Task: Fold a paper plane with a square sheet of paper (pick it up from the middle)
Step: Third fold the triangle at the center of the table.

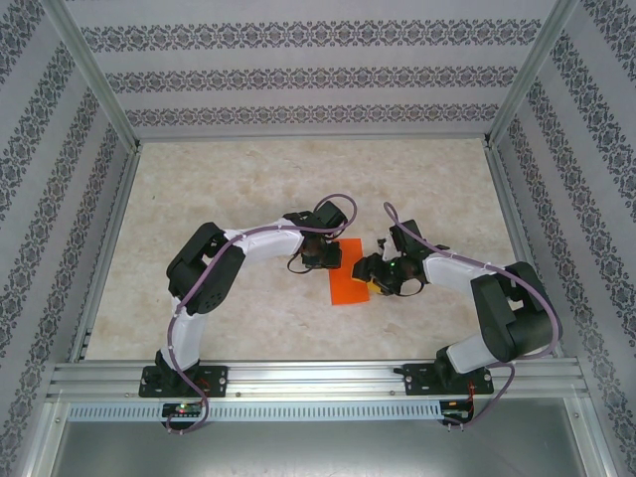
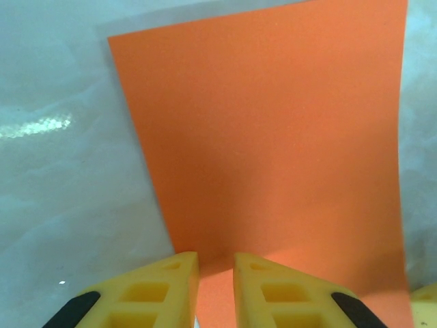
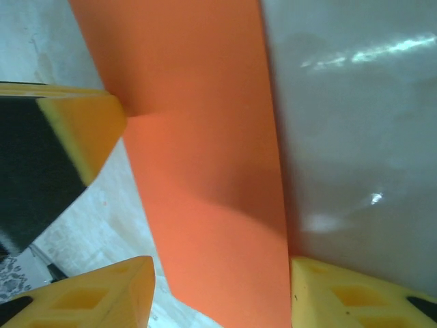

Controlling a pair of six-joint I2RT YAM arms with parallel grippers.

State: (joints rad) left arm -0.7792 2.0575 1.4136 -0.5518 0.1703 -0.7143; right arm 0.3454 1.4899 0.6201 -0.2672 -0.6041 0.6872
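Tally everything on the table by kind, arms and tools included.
Orange paper sheet: 1
Robot arms: 2 (left arm, right arm)
Yellow-fingered tools: 2 (left tool, right tool)
Total: 5

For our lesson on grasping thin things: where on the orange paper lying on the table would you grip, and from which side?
Probably the middle of the paper, from straight above, spanning its narrow width. It lies flat and thin on the table, so no edge offers a side grip; squeezing inward should buckle it up enough to pinch.
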